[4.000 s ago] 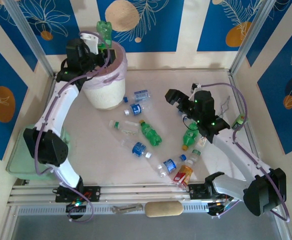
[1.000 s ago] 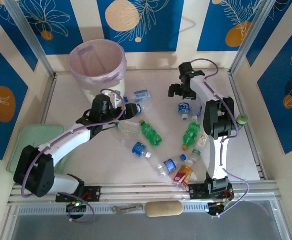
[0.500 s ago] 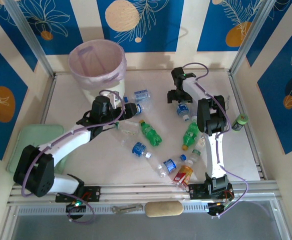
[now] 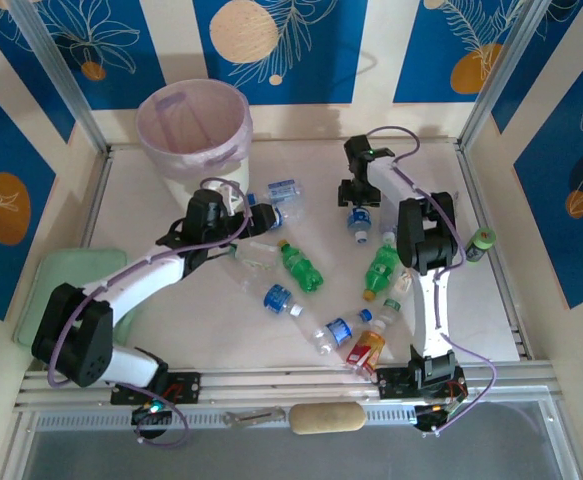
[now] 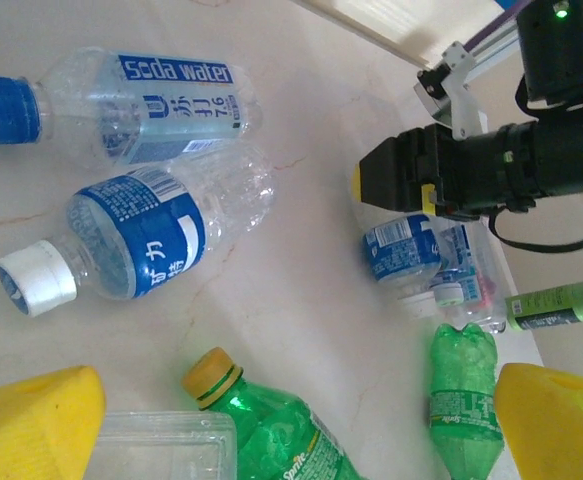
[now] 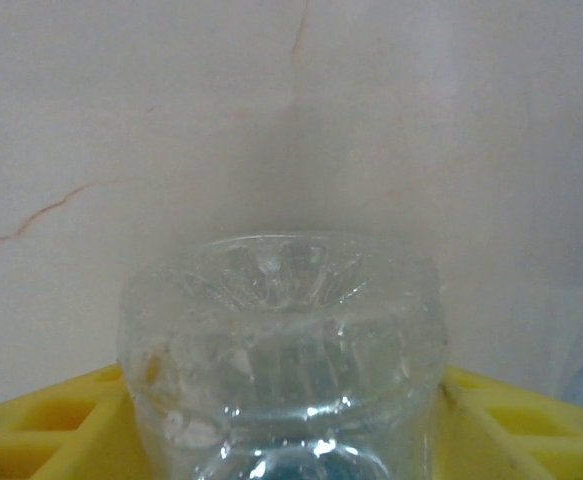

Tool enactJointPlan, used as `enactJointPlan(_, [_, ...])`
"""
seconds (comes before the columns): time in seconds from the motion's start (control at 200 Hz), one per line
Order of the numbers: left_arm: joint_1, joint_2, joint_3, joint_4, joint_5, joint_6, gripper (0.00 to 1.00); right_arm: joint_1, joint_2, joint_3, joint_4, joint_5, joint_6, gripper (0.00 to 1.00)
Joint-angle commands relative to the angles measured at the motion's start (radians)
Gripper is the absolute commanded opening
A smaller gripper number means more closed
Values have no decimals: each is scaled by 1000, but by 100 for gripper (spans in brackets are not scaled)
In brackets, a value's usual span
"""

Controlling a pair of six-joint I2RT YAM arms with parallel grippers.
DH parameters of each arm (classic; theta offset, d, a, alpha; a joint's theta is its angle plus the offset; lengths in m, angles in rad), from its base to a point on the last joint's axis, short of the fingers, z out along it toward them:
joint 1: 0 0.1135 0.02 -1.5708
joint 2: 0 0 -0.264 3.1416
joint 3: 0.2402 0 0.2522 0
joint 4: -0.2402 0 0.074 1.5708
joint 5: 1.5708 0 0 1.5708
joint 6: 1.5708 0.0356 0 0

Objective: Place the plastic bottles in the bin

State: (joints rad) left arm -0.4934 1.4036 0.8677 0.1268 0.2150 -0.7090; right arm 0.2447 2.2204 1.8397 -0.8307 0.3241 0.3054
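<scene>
Beige tabletop (image 4: pixel 221 340): right fingers (image 6: pixel 41 430) clamp a clear bottle (image 6: pixel 281 340) (lying far-to-near, base far); left fingers (image 5: pixel 31 420) spread.

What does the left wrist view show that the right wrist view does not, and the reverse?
Left wrist view: the open left claw, a soda water bottle, a yellow-capped green bottle, another green bottle. Right wrist view: the ribbed base of the clear bottle, close up, between yellow fingers. Both: that clear bottle, gripped by the right claw, and the pale table.
</scene>
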Motion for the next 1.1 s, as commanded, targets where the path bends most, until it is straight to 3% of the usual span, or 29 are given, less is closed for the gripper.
enactJointPlan(0.0, [-16, 29, 80, -65, -6, 16, 100, 5, -184, -88, 100, -138, 64, 62])
enactJointPlan(0.105, [-32, 67, 136, -109, 13, 41, 100, 16, -338, -229, 246, -251, 134, 62])
enactJointPlan(0.245, [-65, 94, 155, -32, 53, 50, 100, 49, -499, -381, 417, -322, 214, 61])
enactJointPlan(0.52, [-165, 155, 252, -21, 92, 144, 100, 169, -667, -585, 694, -278, 342, 60])
enactJointPlan(0.725, [-193, 177, 267, -12, 133, 148, 99, 228, -718, -627, 779, -218, 357, 60])
enactJointPlan(1.095, [-195, 185, 261, 9, 108, 142, 93, 242, -795, -666, 798, -310, 442, 59])
